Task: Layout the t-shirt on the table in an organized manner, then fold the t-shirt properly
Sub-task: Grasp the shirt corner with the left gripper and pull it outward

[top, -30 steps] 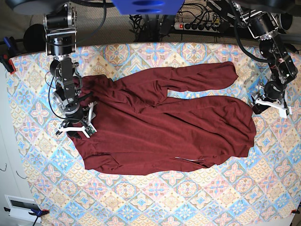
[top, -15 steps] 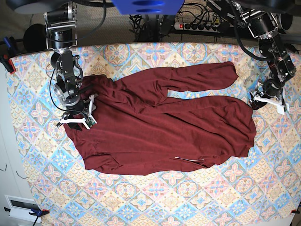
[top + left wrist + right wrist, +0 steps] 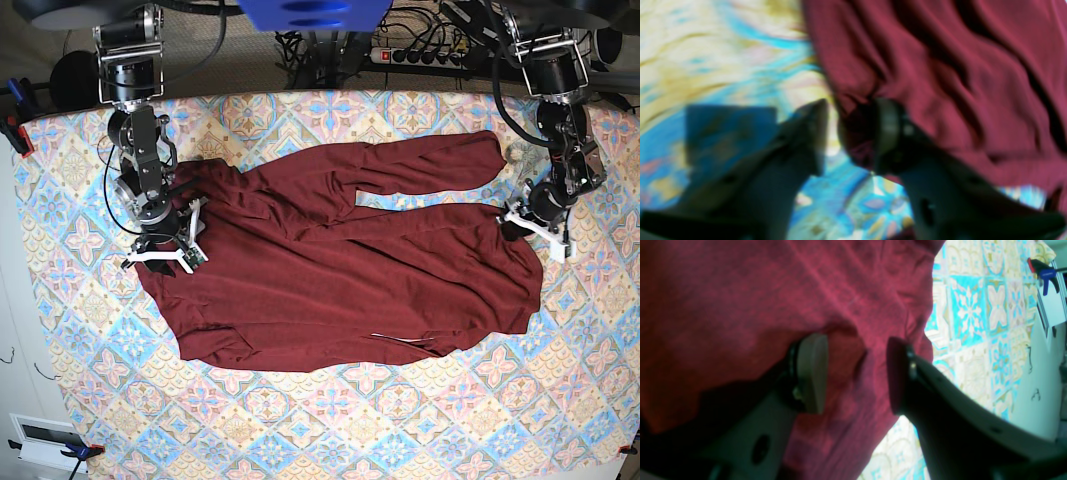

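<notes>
The maroon t-shirt (image 3: pixel 340 270) lies spread and wrinkled across the middle of the table (image 3: pixel 400 420), one sleeve reaching toward the back right. My left gripper (image 3: pixel 520 228) is at the shirt's right edge. The blurred left wrist view shows this gripper (image 3: pixel 850 136) open, with a fold of the shirt's (image 3: pixel 957 66) edge between the jaws, over the table (image 3: pixel 723 50). My right gripper (image 3: pixel 170 255) sits on the shirt's left edge. In the right wrist view it (image 3: pixel 857 373) is open, both pads resting on the shirt (image 3: pixel 740 306) with a small ridge between them.
A power strip with cables (image 3: pixel 420 55) lies behind the table's back edge. Blue clamps grip the cloth at the left edge (image 3: pixel 15 100) and front left corner (image 3: pixel 85 450); one also shows in the right wrist view (image 3: pixel 1045 273). A white box (image 3: pixel 45 435) sits off the front left.
My left gripper has moved left from the bare cloth onto the shirt's right edge. My right gripper has barely moved.
</notes>
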{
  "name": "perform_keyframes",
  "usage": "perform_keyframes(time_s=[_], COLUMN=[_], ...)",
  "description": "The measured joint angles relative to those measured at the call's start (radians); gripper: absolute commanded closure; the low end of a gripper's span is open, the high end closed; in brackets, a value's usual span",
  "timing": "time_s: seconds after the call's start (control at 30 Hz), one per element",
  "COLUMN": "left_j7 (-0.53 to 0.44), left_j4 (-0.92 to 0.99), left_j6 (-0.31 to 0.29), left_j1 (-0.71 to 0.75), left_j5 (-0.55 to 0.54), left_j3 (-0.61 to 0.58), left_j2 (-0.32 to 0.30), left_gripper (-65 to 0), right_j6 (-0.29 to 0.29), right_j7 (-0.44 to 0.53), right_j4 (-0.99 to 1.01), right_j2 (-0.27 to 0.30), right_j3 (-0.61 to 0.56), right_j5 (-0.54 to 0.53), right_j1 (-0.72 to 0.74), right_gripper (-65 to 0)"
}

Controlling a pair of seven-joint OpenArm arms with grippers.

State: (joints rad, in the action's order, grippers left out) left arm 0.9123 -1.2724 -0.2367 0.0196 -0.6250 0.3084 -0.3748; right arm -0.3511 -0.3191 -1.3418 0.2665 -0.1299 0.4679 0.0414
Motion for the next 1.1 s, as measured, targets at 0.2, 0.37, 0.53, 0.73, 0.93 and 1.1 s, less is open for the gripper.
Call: perform_keyframes(time_s=[0.2,0.37,0.53,0.73,0.93,1.1], left_j7=[-0.018,-0.006,-0.002,0.027,0.045,0.062], left_j4=[-0.002,-0.002,-0.014,-0.191,-0.246,-0.242], left_j6=[-0.08,-0.096,-0.109,-0.084,-0.079,-0.074], left_j1=[0.04,0.087,0.161,0.321,0.394,0.401], left_j5=[-0.024,-0.05,-0.07,-0.01,0.0,0.023], left_j3=[-0.005,0.021,0.08,0.083,0.098,0.155], left_j2=[-0.023,-0.059,-0.107,-0.148,-0.162,-0.156], left_gripper=[-6.2,0.0,0.0,0.0,0.0,0.0], right_j6=[0.001,-0.003,-0.003,-0.003,-0.003,-0.003], right_j7=[0.005,0.002,0.004,0.004,-0.028,-0.031], right_j4=[-0.043,-0.044,-0.059,-0.059,-0.056,-0.056], right_j2=[0.0,-0.001,-0.001,-0.001,-0.001,0.0], right_j3=[0.0,0.0,0.0,-0.002,-0.002,-0.002], right_j5=[0.0,-0.001,0.0,-0.003,0.0,0.0], right_j1=[0.005,-0.001,-0.001,-0.002,-0.003,-0.003], right_gripper=[-27.9,-27.9,-27.8,-27.8,-27.8,-27.8])
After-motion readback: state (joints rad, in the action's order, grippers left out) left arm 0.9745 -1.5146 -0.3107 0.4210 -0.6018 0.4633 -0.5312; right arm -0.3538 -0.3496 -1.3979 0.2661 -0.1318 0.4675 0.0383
